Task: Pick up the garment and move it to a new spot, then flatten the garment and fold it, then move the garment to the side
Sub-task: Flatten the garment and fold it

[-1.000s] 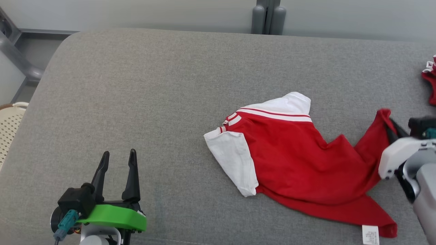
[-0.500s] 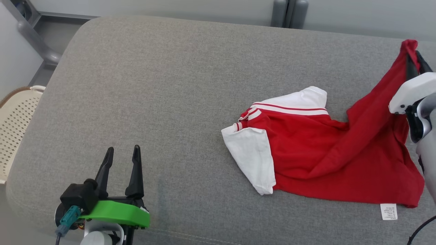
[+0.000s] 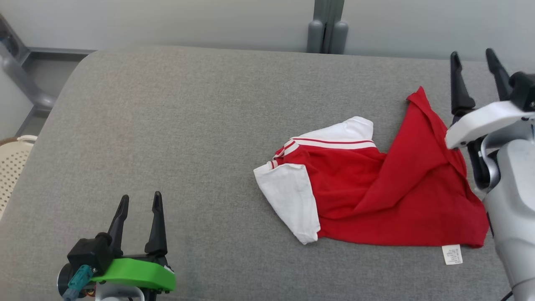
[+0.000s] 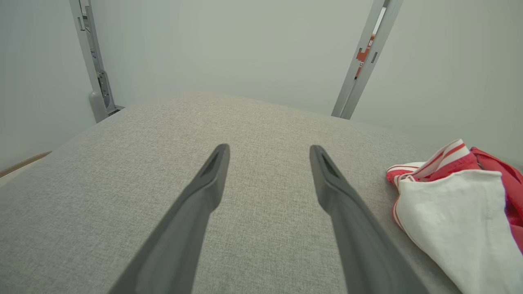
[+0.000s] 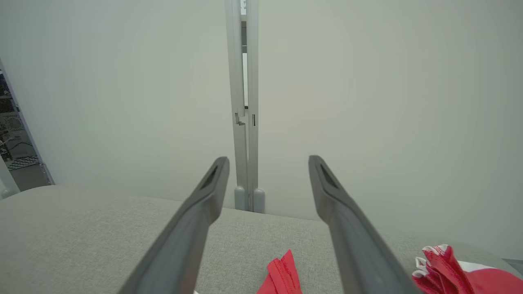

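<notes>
The garment [image 3: 376, 192] is seen lying right of centre in the head view on the grey upholstered surface [image 3: 188, 125]. Its white sleeves are turned toward the middle of the frame and its red body is spread toward the right edge. A white care label [image 3: 452, 254] lies at its lower right corner.

A second ago, one red corner of the hem was pinched in the right tool [image 3: 472, 53]. Half a second ago that corner was held raised in the upper right. Now it has been let go: the corner lies as a point on the surface, folded back over the red body. The right tool is seen just beside it in the upper right, its fingers wide apart with nothing between them. In the right wrist view the same gap [image 5: 267, 163] is confirmed, with the red corner [image 5: 282, 271] below it and another red and white cloth [image 5: 441, 261] at the lower right.

The left tool [image 3: 140, 196] is found unchanged at the lower left, wide and empty, well apart from the garment [image 4: 457, 196], which sits at the right edge of the left wrist view.
</notes>
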